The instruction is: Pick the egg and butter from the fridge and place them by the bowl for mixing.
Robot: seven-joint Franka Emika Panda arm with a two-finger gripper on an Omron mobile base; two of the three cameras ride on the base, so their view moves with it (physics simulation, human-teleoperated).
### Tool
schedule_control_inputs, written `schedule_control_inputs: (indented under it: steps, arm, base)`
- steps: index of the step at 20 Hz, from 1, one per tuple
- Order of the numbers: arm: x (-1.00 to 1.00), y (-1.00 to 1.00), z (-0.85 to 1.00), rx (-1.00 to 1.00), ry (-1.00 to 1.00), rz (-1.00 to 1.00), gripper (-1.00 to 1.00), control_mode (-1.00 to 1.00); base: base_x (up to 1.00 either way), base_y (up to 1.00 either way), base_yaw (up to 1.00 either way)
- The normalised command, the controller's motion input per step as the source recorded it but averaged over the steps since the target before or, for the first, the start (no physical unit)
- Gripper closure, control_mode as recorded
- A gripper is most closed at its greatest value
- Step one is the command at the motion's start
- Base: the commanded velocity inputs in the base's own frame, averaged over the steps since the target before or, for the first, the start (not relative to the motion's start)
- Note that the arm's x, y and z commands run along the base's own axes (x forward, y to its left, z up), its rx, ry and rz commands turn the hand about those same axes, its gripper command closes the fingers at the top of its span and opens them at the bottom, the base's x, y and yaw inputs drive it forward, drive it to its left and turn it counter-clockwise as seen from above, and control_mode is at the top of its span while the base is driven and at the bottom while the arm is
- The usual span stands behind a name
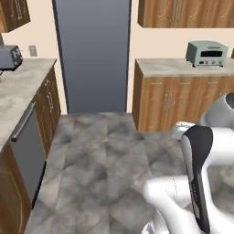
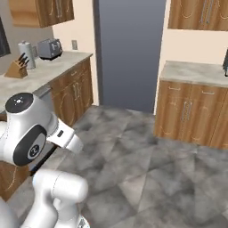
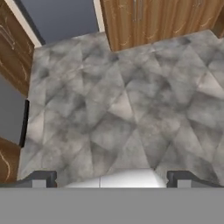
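Note:
The tall grey door (image 1: 93,55) stands shut at the far end of the kitchen floor, between wooden cabinets; it also appears in the right base view (image 2: 131,53) and its lower edge in the hand view (image 3: 61,17). The egg, the butter and the bowl are out of view. My gripper (image 3: 111,177) points down at the grey tiled floor, its two dark fingertips (image 3: 41,178) set wide apart, open, with nothing between them. The folded white arm (image 1: 199,173) sits well short of the door.
A counter with a toaster (image 1: 9,57) runs along the left, with a dishwasher front (image 1: 27,151) below. Right of the grey door is a counter (image 1: 183,66) carrying a toaster oven (image 1: 207,53). A knife block (image 2: 17,68) stands on the left counter. Open floor (image 1: 100,155) leads to the grey door.

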Motion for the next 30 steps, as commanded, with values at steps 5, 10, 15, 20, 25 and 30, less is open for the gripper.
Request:
schedule_control_inputs:
  steps: [5, 10, 15, 20, 25, 30]
  arm:
    - [0.00, 0.00, 0.00, 0.00, 0.00, 0.00, -1.00, 1.00]
    - [0.00, 0.00, 0.00, 0.00, 0.00, 0.00, -1.00, 1.00]
    - [0.00, 0.00, 0.00, 0.00, 0.00, 0.00, -1.00, 1.00]
    - [0.00, 0.00, 0.00, 0.00, 0.00, 0.00, -1.00, 1.00]
    - [0.00, 0.00, 0.00, 0.00, 0.00, 0.00, -1.00, 1.00]
    - [0.00, 0.00, 0.00, 0.00, 0.00, 0.00, -1.00, 1.00]
  base:
    - [0.73, -0.44, -0.57]
    - [0.17, -0.51, -0.88]
    - [0.54, -0.29, -0.86]
    - [0.96, 0.19, -0.76]
    - [1.00, 0.71, -0.64]
    - [1.00, 0.05, -0.38]
